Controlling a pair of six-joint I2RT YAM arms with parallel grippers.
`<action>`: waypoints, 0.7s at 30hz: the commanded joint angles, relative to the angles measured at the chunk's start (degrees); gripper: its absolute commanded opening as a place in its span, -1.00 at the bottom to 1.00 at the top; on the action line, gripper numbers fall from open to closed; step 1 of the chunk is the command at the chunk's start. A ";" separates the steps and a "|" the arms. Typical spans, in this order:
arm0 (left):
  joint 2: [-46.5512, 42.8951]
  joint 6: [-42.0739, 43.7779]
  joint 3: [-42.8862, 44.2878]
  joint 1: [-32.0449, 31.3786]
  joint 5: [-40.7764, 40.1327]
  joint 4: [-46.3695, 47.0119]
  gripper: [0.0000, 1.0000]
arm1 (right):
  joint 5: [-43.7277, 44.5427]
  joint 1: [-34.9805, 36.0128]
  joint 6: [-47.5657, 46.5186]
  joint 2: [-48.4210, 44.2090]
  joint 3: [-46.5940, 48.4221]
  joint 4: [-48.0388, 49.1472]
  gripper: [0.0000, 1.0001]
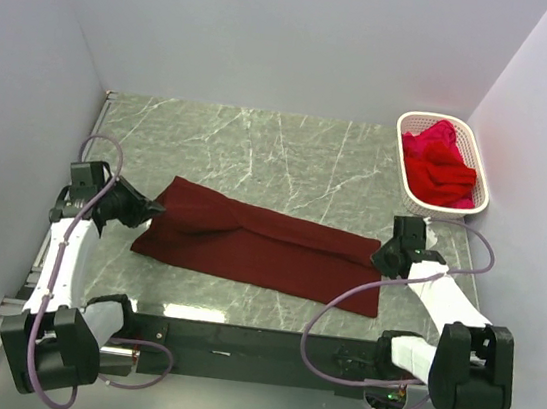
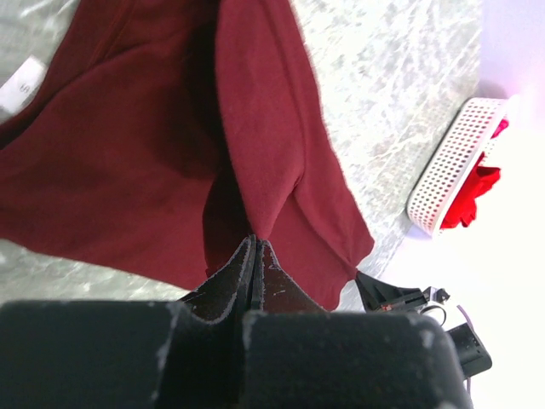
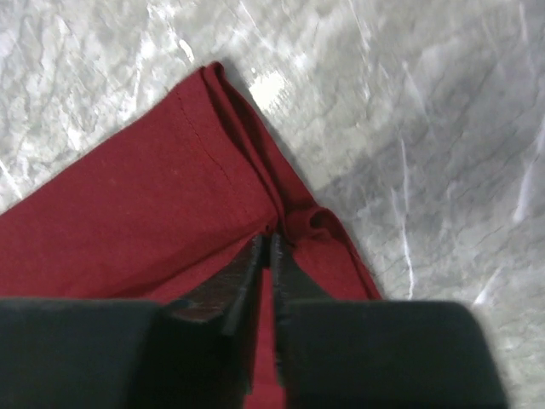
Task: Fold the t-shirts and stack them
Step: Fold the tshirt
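Carefully, the left gripper (image 1: 152,211) clamps one end of the maroon t-shirt (image 1: 258,248), holding it up, while the right gripper opens to let go of the opposite end.

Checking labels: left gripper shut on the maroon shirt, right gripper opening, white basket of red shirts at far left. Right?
No: top view puts the white basket far right. Rest holds: left gripper shut on the maroon shirt, right gripper opening, red shirts inside.
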 commanded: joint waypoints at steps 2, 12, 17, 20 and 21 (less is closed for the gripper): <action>-1.21 -0.36 -2.68 0.22 1.89 1.93 -0.99 | -0.66 -0.48 0.74 -2.80 -0.90 1.45 -0.48; 1.87 -0.09 -4.45 0.31 7.43 9.05 -0.91 | -3.48 3.55 -1.72 -9.22 8.23 0.22 -0.23; 2.23 -0.01 -2.34 0.13 8.14 9.24 -0.91 | 1.62 13.99 1.00 -7.47 9.56 1.27 -0.24; 1.17 -0.35 -2.24 0.22 7.17 8.09 -0.92 | 1.63 16.30 3.73 -5.19 7.89 2.93 -0.26; 0.82 -0.88 -2.94 0.22 7.69 9.04 -0.91 | 1.27 19.09 3.99 -4.92 7.36 5.38 -0.27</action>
